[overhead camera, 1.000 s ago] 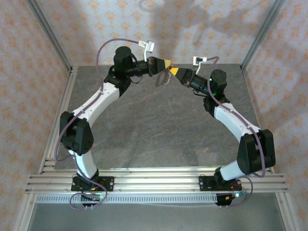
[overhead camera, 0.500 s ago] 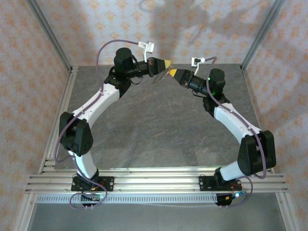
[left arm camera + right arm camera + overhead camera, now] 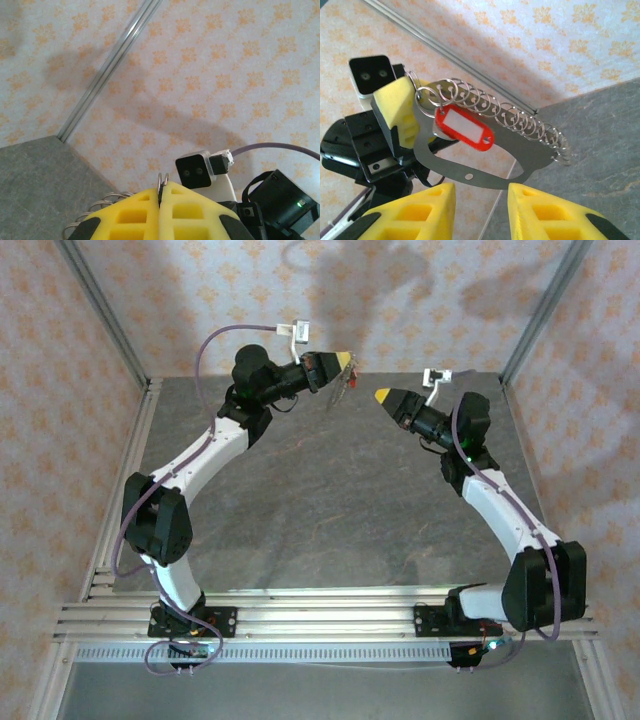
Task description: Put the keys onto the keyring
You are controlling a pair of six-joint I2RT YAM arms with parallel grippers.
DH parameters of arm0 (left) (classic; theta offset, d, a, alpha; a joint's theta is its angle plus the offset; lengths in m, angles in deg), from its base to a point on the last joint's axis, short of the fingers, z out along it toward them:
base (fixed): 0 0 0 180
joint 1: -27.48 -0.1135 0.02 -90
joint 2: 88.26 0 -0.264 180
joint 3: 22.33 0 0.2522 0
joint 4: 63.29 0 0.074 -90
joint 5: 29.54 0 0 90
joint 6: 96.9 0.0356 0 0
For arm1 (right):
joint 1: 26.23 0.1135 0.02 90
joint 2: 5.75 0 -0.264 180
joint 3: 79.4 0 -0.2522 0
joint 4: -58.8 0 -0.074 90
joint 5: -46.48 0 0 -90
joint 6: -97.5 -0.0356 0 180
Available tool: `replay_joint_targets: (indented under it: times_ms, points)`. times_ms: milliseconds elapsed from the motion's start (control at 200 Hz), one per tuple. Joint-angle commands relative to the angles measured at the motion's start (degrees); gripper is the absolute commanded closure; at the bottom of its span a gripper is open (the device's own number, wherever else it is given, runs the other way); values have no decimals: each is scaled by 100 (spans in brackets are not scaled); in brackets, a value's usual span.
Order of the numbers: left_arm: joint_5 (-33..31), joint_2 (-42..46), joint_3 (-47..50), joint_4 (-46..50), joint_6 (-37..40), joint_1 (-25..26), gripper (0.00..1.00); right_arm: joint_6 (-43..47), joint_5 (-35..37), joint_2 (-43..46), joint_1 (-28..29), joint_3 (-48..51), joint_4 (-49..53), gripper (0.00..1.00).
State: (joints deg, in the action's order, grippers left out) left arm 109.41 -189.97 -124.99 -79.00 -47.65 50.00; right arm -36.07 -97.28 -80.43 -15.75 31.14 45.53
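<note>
In the right wrist view the keyring is a flat grey oval plate with several small split rings along its top edge. The red plastic key tag hangs from the split ring at the plate's left end. My left gripper is shut on that end ring, whose wire pokes up between the yellow pads. In the top view the left gripper holds the keyring in the air near the back wall. My right gripper stands open just below the plate, apart from it, with nothing between its fingers.
The grey stone-patterned table lies below both raised arms. Patterned walls and metal frame posts close in the back and sides. The right arm's wrist camera sits to the right of the left gripper.
My right gripper has opened and drawn back to the right, away from the keyring. The left gripper has risen slightly, still holding the keyring with the key tag hanging from it.
</note>
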Motion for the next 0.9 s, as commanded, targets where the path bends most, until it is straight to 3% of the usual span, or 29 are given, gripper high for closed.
replay_joint_targets:
  times_ms: [0, 335, 896]
  points:
    - [-161, 298, 57, -566, -199, 72, 100, -258, 312, 130, -2, -148, -415, 67]
    - [-351, 301, 167, -705, -401, 216, 100, -924, 870, -463, 284, -868, -1310, 63]
    - [-439, 327, 171, -679, -478, 296, 100, -1206, 849, -1151, 642, -1266, -1909, 63]
